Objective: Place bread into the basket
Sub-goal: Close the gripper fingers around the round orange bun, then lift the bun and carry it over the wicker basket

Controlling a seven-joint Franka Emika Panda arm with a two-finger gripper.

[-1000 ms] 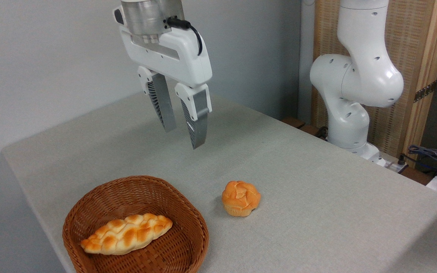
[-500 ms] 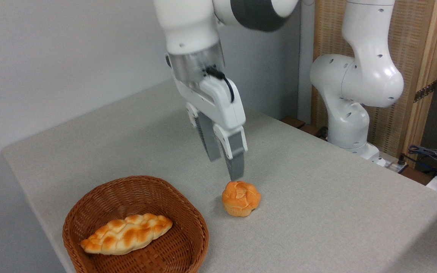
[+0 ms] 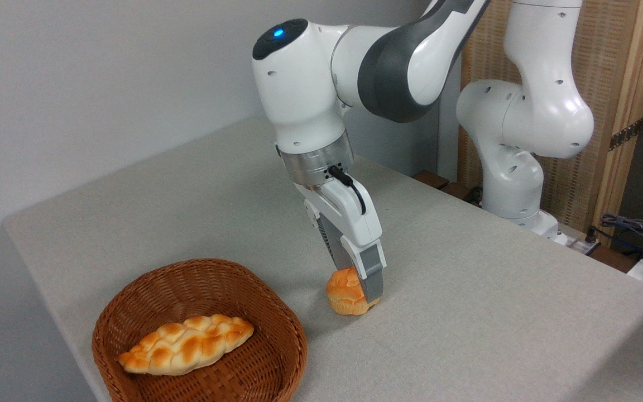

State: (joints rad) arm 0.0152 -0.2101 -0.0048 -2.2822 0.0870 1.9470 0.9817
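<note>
1. One arm [image 3: 321,106] with one gripper [image 3: 361,287], one bread [image 3: 344,291], one basket [image 3: 198,329], one braided loaf [image 3: 186,343], all on or over one table [image 3: 466,312].
2. Bread on the table top, near the front edge and about midway along it, just to the right of the basket's rim and apart from it.
3. Braided loaf lying inside the basket, toward its front; basket at the front left corner, its lower rim cut off by the picture's bottom edge.
4. Gripper lowered over the bread, one finger [image 3: 372,279] down across the bun's right side, the other in view to the left, its tip hidden behind the bun; right half of the bun covered.
5. Cannot tell whether the fingers press the bun or merely straddle it; the gap stands open, but cannot tell exactly how wide.
6. Against half a second earlier: fingertips then well above the bun's top, now down around it; wrist lower and further right; bun, basket and loaf unmoved.
</note>
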